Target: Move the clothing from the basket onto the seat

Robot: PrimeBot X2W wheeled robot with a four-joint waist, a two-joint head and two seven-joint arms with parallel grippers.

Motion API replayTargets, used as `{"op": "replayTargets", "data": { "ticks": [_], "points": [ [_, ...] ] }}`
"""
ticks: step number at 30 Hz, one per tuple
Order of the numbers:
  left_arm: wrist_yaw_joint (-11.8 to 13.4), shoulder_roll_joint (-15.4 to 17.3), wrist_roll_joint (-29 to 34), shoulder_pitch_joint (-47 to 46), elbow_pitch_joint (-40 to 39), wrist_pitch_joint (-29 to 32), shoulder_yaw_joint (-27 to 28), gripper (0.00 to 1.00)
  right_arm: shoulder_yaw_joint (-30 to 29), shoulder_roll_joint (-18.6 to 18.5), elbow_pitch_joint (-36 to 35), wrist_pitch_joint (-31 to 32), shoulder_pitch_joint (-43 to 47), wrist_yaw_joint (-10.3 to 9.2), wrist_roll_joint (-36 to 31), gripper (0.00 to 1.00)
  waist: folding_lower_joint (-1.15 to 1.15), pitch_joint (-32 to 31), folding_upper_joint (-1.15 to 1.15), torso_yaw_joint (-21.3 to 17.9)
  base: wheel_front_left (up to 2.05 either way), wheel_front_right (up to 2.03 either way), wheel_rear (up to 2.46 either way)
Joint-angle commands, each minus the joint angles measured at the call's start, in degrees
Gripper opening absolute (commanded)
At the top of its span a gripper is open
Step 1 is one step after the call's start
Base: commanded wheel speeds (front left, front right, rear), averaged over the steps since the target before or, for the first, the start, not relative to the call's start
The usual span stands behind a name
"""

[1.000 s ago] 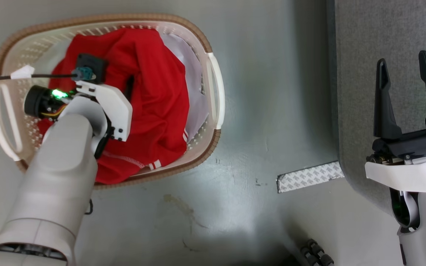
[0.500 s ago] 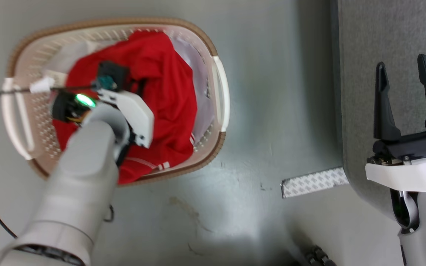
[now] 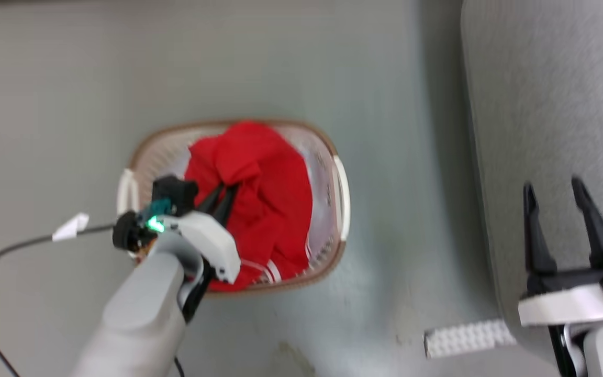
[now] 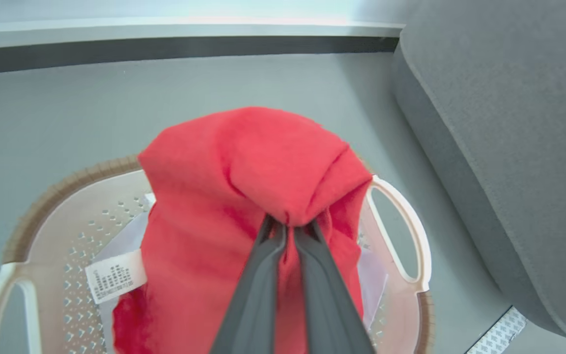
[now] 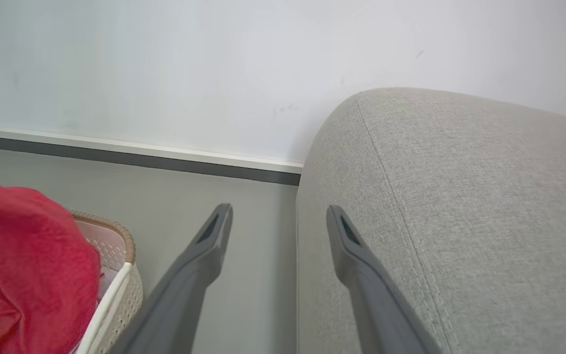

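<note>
Red shirt [image 4: 243, 162] is bunched up and pinched in the left gripper [image 4: 288, 227], both fingers squeezed tight on a fold of it. The rest of the cloth hangs down into the basket [image 3: 344, 204], which sits on the grey floor [image 3: 280, 68] with a strip of floor between it and the seat [image 3: 553, 104]. A white label [image 4: 116, 281] shows beside the red cloth inside the basket. Right gripper [image 3: 553, 184] hovers over the seat's edge, fingers spread wide, holding nothing.

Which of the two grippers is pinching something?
The left gripper, shut on the red garment over the basket. The right gripper stands open with nothing in it, by the seat.
</note>
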Motion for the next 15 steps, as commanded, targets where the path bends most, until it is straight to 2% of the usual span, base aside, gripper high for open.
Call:
{"op": "replayTargets", "data": {
  "ticks": [1, 8, 15],
  "points": [
    [0.11, 0.84, -1.57, 2.79, -2.24, -0.33, -0.31, 0.00, -0.62, -0.41, 0.84, 0.04, 2.21, -0.14, 0.66, 1.00, 0.01, -9.32, 0.00, 3.24, 0.00, 0.00, 0.00],
    [0.64, 3.18, -4.48, 11.83, -13.33, -0.46, 1.10, 0.00, -2.82, -0.83, 2.47, 0.04, 9.13, -0.14, 0.80, 1.00, 0.01, -19.83, 0.00, 5.32, 0.00, 0.00, 0.00],
    [4.24, 5.58, -4.80, 21.07, -25.64, -0.45, 2.99, 0.00, -4.16, -1.44, 2.87, 0.05, 15.32, -0.14, 0.66, 1.00, 0.01, -28.59, 0.00, 6.40, 0.00, 0.00, 0.00]
  ]
}}
